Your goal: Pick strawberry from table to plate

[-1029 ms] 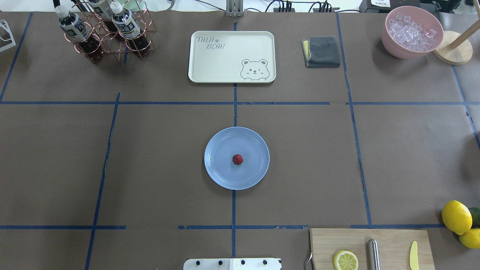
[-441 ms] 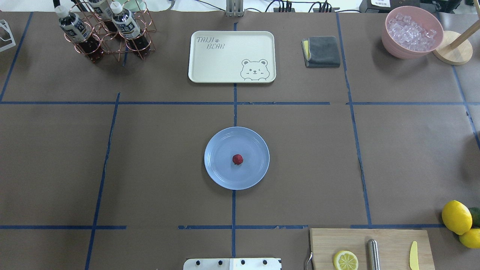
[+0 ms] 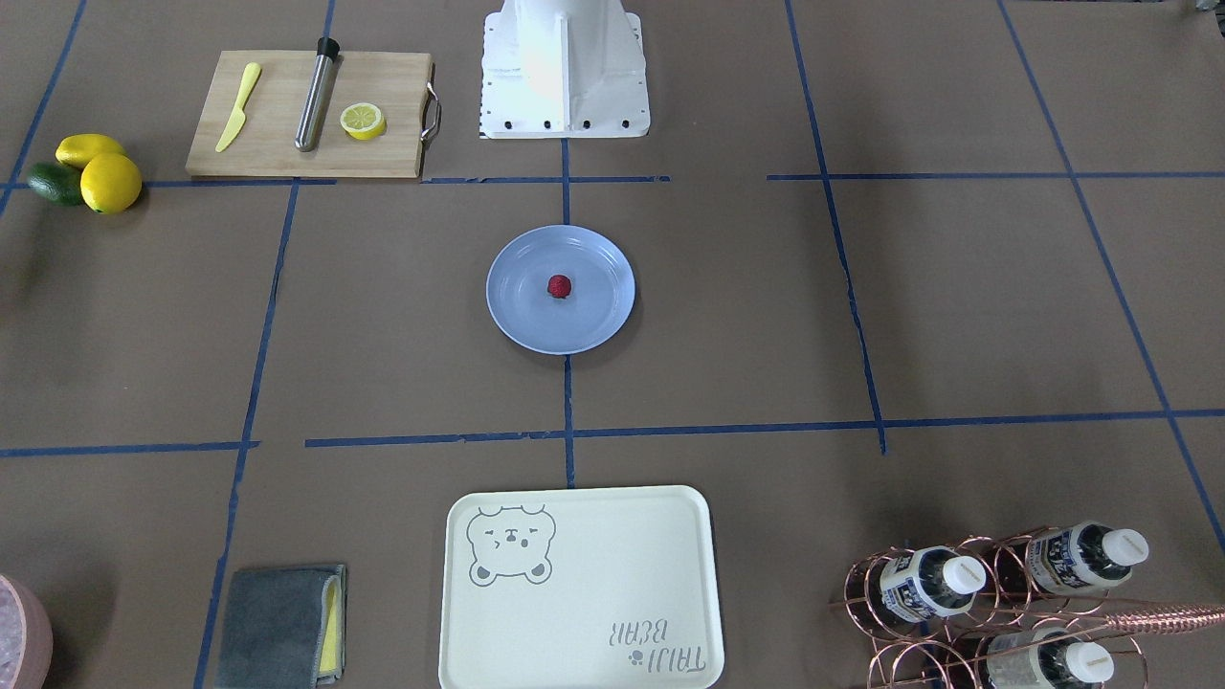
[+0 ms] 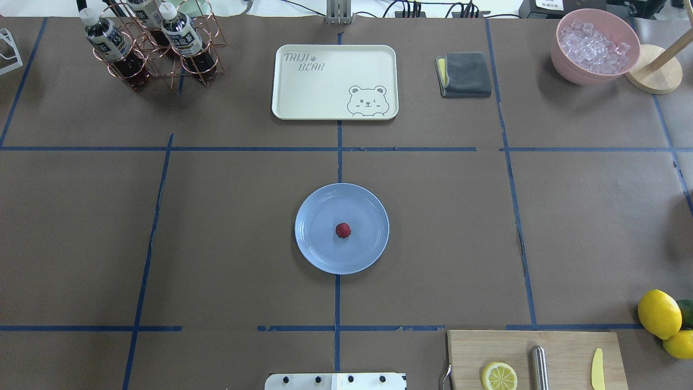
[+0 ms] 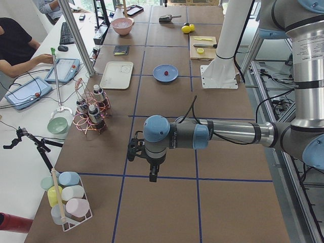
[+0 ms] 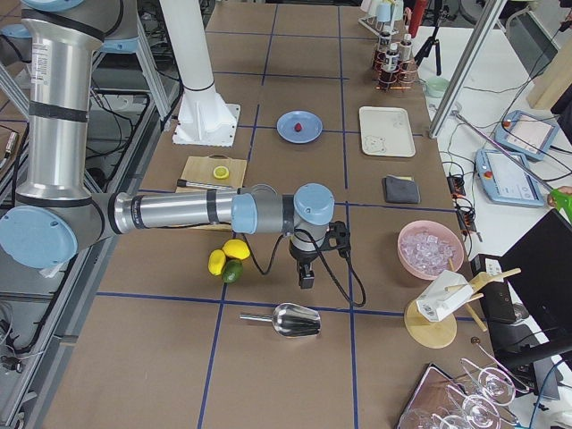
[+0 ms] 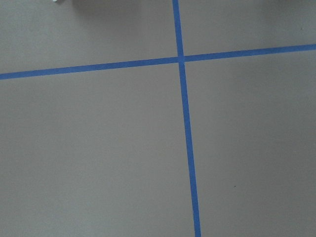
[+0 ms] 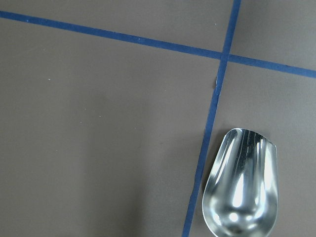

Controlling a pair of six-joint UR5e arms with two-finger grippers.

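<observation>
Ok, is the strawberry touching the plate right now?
Touching. In the overhead view the strawberry rests on the plate near its middle, with nothing holding it up.

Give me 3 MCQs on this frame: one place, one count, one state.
1. Where is the strawberry?
A) on the blue plate
B) on the bear tray
C) in the pink bowl

2. How many whole lemons lie beside the green fruit?
A) one
B) two
C) four

3. The cut lemon on the cutting board lies:
A) cut face down
B) cut face up
C) on edge

Answers:
1 A, it sits near the plate's middle.
2 B, two yellow fruits show by the green one.
3 B, its segments face the camera.
</observation>
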